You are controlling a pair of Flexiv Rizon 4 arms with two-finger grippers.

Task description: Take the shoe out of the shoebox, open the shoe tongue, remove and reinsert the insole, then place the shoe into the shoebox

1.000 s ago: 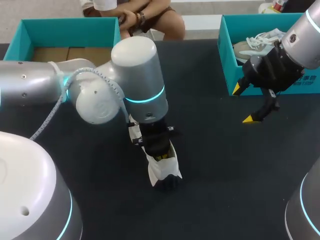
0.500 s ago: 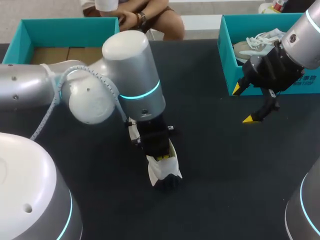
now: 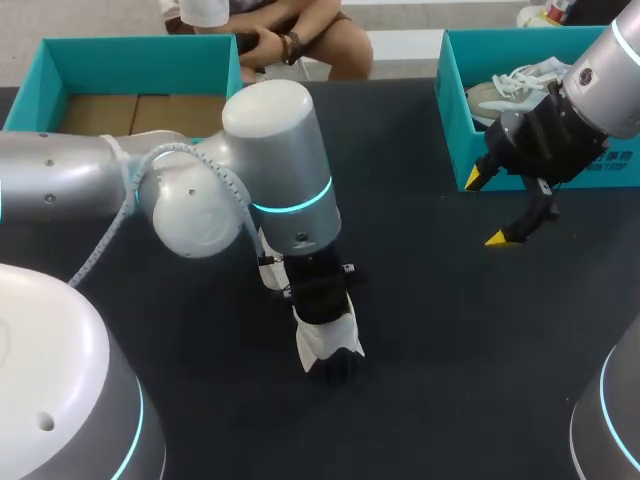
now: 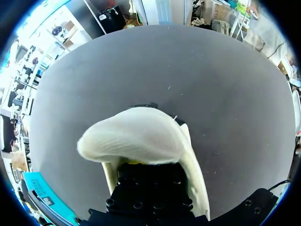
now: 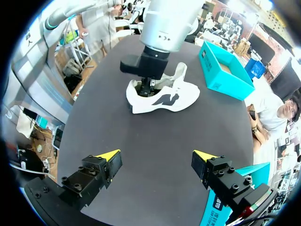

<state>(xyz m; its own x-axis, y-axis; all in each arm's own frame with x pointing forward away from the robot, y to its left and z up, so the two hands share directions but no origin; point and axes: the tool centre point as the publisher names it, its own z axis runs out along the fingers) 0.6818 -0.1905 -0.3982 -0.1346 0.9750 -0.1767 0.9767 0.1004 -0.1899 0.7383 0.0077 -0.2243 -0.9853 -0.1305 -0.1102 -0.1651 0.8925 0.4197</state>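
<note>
A white shoe [image 3: 327, 343] with a black toe lies on the dark table, near its middle. My left gripper [image 3: 320, 312] points down into the shoe's opening, and its tips are hidden inside. In the left wrist view the cream mesh upper [image 4: 136, 139] arches over the left gripper [image 4: 141, 165], so I cannot see what it touches. The right wrist view shows the shoe [image 5: 164, 100] upright on its sole with the tongue [image 5: 181, 71] raised. My right gripper [image 3: 485, 208] hangs open and empty in front of the right shoebox [image 3: 452, 125]; its fingertips [image 5: 109, 155] stand wide apart.
A second white shoe [image 3: 510, 85] lies in the right teal shoebox. An open teal shoebox [image 3: 140, 50] stands at the back left, also seen as the teal box [image 5: 221, 70] beyond the shoe. The left arm's big elbow [image 3: 280, 160] looms over the table's middle.
My left wrist swung slightly and the gripper shifted sideways in the shoe, so its yellow tips no longer show. The right arm has not moved.
</note>
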